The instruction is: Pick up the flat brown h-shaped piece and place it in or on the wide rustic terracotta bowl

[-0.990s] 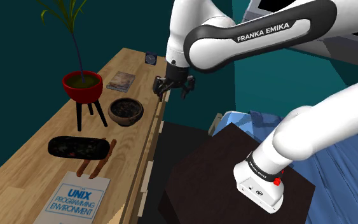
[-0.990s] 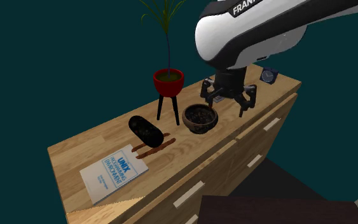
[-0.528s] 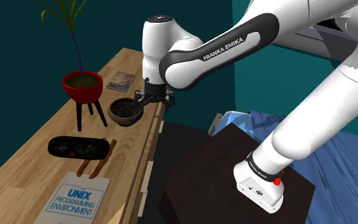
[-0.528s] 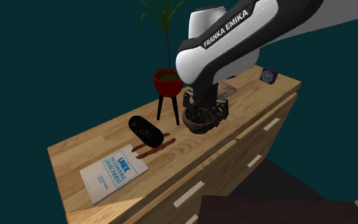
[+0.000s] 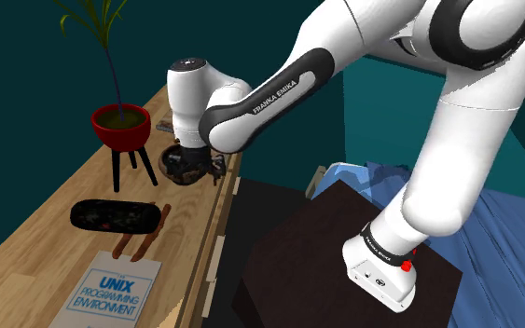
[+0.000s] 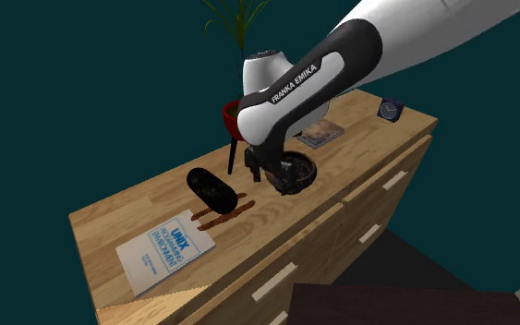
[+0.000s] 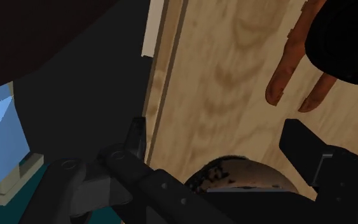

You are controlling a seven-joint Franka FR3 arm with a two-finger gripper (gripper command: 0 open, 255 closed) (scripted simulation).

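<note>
Shoulder view, arm: reaches up and left from the dark stand point(image 5: 339, 233), with the wrist bent down over the wooden dresser top point(image 5: 46, 210).
Shoulder view, gripper point(image 5: 198, 170): low over the dark bowl point(image 5: 173, 160) and hiding much of it. Possibly touching the rim; too cramped to tell.
Shoulder view, H-shaped piece point(image 5: 143, 242): brown, flat on the top, nearer the camera than the bowl and well apart from the gripper. Its far end is just beside a black oblong object point(image 5: 111, 216). A UNIX book point(image 5: 111, 289) lies nearer still.
Shoulder view, red plant pot point(image 5: 120, 126): on dark legs, left of the bowl.
Second exterior view, gripper point(image 6: 269, 175): at the left rim of the bowl point(image 6: 302, 174).
Second exterior view, H-shaped piece point(image 6: 223, 214): left of the bowl, between the black oblong object point(image 6: 211, 189) and the UNIX book point(image 6: 163, 251).
Second exterior view, far end: a small clock point(image 6: 392, 108) and a magazine point(image 6: 318, 134).
Wrist view, gripper point(image 7: 215, 130): the fingers point(image 7: 136, 137) stand apart, released, with nothing between them but the bowl point(image 7: 241, 173) below.
Wrist view, H-shaped piece point(image 7: 292, 63): beyond the bowl on bare wood, partly under the black oblong object point(image 7: 349, 38).
</note>
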